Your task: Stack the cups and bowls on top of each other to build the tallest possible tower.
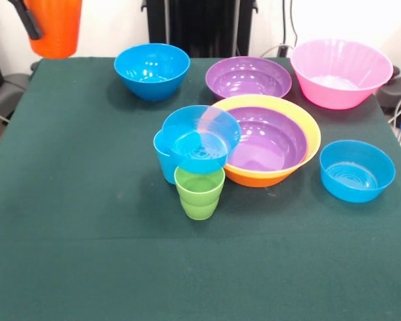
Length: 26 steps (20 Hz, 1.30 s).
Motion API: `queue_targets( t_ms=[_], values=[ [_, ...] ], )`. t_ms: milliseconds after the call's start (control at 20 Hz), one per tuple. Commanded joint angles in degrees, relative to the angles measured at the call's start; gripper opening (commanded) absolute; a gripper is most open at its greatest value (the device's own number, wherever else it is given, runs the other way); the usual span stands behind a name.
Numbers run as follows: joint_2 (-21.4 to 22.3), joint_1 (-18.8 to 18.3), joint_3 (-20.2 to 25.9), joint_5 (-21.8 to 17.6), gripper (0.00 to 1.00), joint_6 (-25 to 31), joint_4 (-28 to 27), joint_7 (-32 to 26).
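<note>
My gripper point(39, 29) hangs at the top left, above the table's far corner, shut on the orange cup point(57, 30); only one black finger point(28, 20) shows. The green ridged cup point(200, 192) stands upright mid-table. Just behind it the light blue cup point(164, 162) stands with a small blue bowl point(202, 139) resting tilted on it. To their right, a purple bowl point(267, 137) sits nested in the large orange-yellow bowl point(310, 134). No taller tower stands anywhere.
On the green cloth table point(87, 254), a blue bowl point(152, 70) sits at the far left, a second purple bowl point(248, 77) at the far middle, the pink bowl point(341, 72) at the far right. Another blue bowl point(357, 170) sits at the right.
</note>
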State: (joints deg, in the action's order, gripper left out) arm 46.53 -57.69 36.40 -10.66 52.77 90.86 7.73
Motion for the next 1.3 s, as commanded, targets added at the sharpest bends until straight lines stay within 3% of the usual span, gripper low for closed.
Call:
queue_targets(
  t_ms=[50, 300, 500, 700, 950, 1300],
  values=[
    [-4.32, 8.38, -4.45, 1.68, 0.0, 7.49, -12.27, 19.24],
    [-9.39, 14.5, -8.23, 4.39, 0.0, 8.11, -19.35, 26.78],
    [-14.4, 20.27, -12.66, 3.88, 0.0, 10.46, -25.47, 32.65],
    [-16.4, 23.22, -14.55, 5.52, 0.0, 12.8, -27.41, 36.88],
    [-19.64, 26.86, -16.54, 3.01, 0.0, 17.86, -32.39, 40.32],
    [-20.52, 27.39, -16.49, 1.45, 0.0, 14.13, -28.35, 39.9]
  ],
)
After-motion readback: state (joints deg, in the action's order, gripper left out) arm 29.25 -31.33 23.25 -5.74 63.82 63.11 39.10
